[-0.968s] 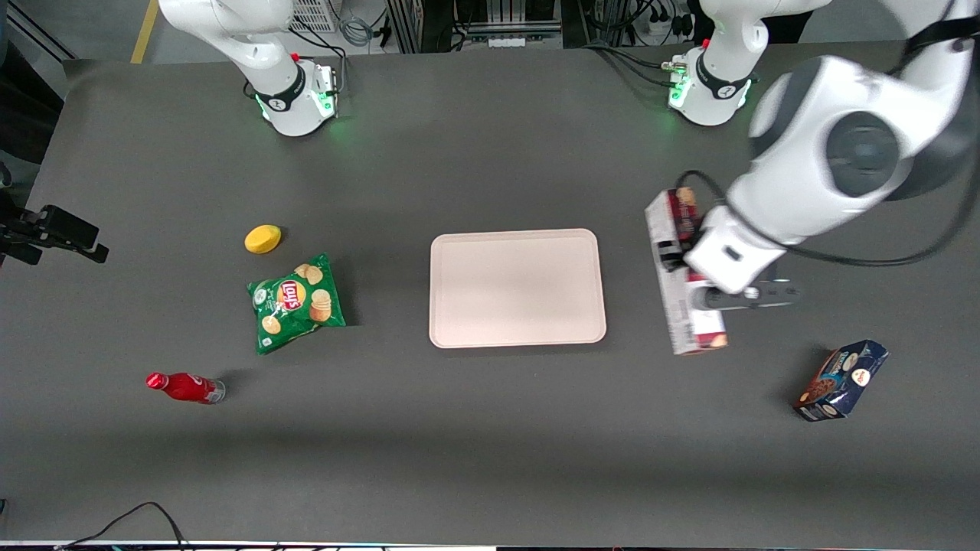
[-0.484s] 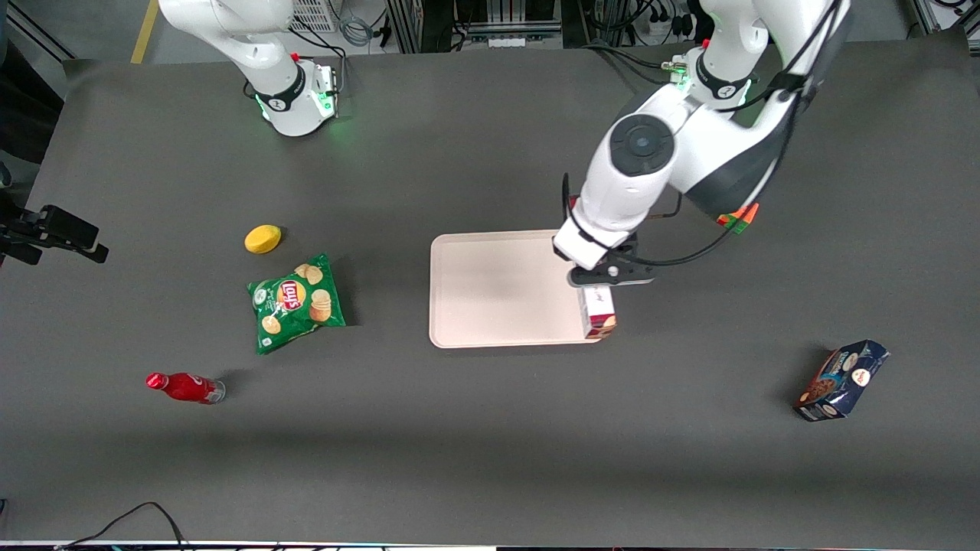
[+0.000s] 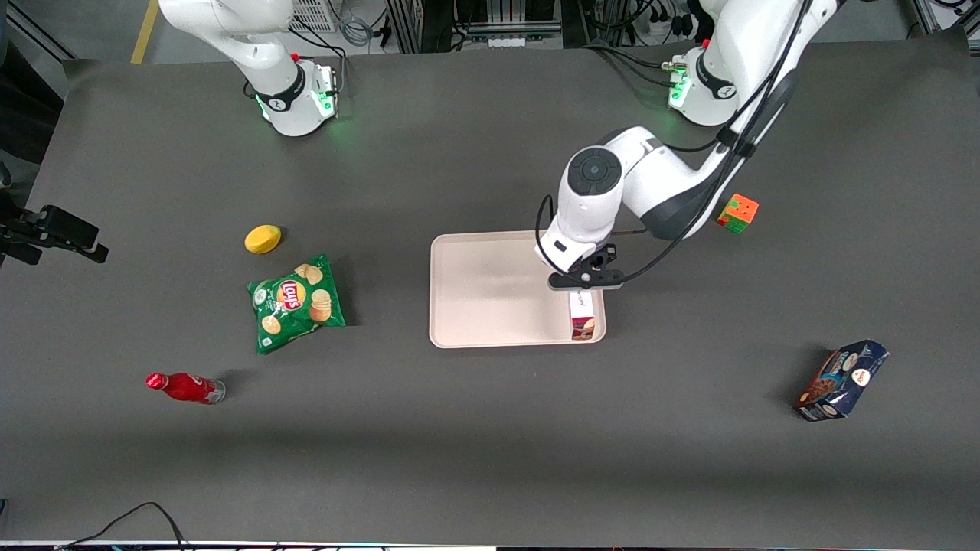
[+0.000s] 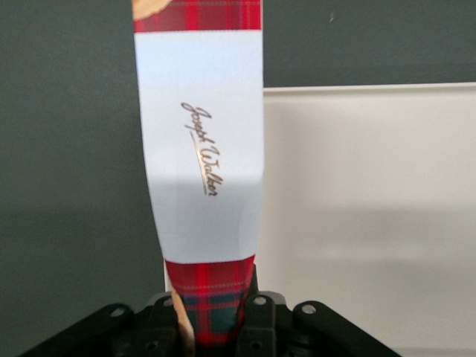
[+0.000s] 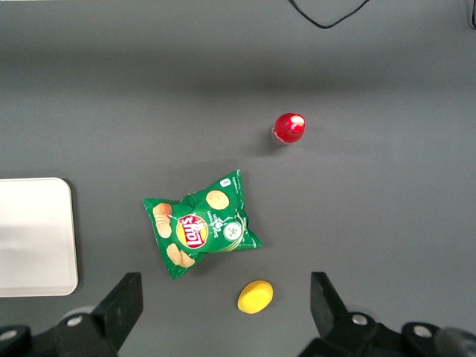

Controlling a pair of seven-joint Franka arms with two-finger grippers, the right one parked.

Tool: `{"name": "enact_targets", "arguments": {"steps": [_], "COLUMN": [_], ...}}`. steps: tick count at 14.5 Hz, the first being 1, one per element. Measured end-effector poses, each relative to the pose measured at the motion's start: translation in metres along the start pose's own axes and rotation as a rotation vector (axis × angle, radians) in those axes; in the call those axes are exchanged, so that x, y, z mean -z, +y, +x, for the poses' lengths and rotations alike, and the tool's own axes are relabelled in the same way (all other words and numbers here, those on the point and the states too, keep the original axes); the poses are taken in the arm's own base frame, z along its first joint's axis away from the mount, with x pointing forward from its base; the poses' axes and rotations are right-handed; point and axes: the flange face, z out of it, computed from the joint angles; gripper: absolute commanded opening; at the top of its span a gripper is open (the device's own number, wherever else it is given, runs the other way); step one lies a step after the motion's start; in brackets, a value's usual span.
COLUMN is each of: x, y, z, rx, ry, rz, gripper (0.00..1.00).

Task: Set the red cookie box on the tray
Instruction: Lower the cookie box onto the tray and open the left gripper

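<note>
Nearest the front camera, the dark blue cookie box (image 3: 841, 380) lies at about four o'clock from the tray (image 3: 490, 306), toward the working arm's end of the table. The red bottle (image 3: 184, 387), the green Lay's chip bag (image 3: 295, 301) and the yellow lemon (image 3: 262, 239) sit toward the parked arm's end, between eight and nine o'clock of it. Over the tray's edge at three o'clock, the gripper (image 3: 583, 282) has its jaws clamped on the red cookie box (image 3: 583, 315), whose free end points at six o'clock above the tray's corner, and farther off at two o'clock rests a colour cube (image 3: 738, 213).
</note>
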Motion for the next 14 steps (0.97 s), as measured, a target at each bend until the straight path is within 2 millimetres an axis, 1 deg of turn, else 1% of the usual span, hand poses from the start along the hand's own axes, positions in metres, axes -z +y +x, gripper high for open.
{"name": "enact_targets", "arguments": {"steps": [3, 5, 7, 12, 14], "x": [-0.031, -0.044, -0.051, -0.058, -0.063], "y": [0.002, 0.005, 0.007, 0.008, 0.007], "z": [-0.001, -0.001, -0.001, -0.002, -0.005], "rx": [0.023, 0.038, 0.052, 0.057, 0.047], "ry": [-0.023, -0.035, -0.038, -0.045, -0.033], "rz": [-0.009, -0.030, -0.048, -0.053, -0.036], "gripper": [0.13, 0.13, 0.13, 0.14, 0.14]}}
